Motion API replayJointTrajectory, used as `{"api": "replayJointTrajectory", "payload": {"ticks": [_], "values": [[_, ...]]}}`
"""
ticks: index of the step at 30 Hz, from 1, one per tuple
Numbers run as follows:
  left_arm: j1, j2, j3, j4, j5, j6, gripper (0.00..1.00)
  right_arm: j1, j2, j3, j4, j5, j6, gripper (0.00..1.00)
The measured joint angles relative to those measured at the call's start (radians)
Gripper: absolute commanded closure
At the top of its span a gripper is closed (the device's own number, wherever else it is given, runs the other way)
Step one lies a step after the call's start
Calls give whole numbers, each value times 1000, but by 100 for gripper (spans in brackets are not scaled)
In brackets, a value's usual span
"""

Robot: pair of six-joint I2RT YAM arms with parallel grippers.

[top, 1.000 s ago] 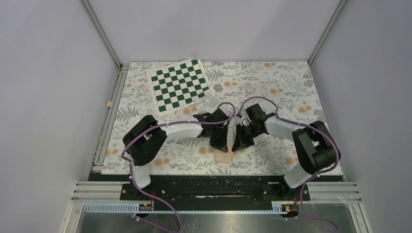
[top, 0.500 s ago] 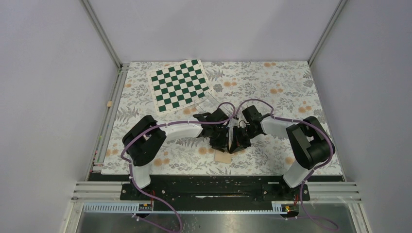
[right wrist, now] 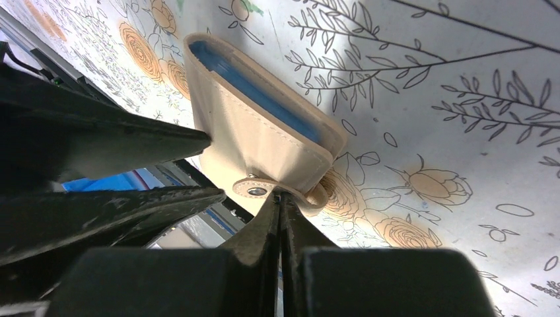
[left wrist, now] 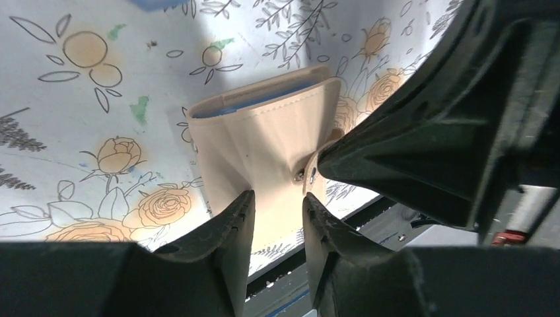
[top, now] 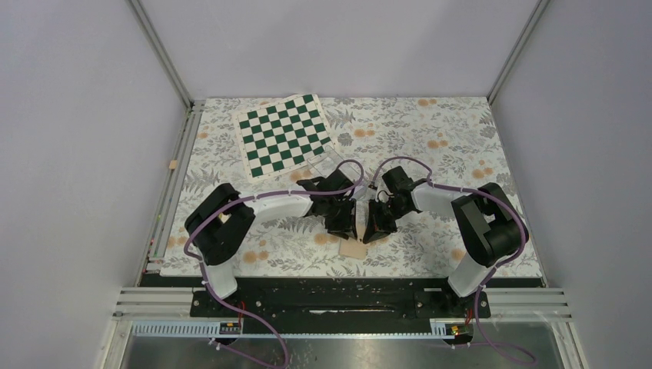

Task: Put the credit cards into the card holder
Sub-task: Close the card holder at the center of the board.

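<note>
At the near middle of the table (top: 430,138), the card holder (top: 354,250) lies folded. Blue shows in its open edge — lining or credit cards, I cannot tell. No loose cards are visible, so loading looks largely done and snapping it shut seems left. The left gripper (left wrist: 277,198), jaws parted, hangs over the holder from 11 o'clock. The right gripper (right wrist: 280,198), closed, touches the snap tab (right wrist: 254,190) from 1 o'clock.

The floral-patterned surface (top: 430,154) is carrying a green-and-white checkered board (top: 284,134), lying at the far left, and a tan card holder (top: 354,250), resting centrally by the near edge.
</note>
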Motion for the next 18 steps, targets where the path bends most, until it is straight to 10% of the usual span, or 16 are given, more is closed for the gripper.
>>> {"api": "replayJointTrajectory", "payload": {"ticks": [15, 18], "values": [[19, 26, -72, 159, 122, -55, 84, 1, 6, 5, -5, -1, 0, 100], [19, 33, -72, 169, 133, -61, 100, 1, 9, 8, -10, -1, 0, 100]]}}
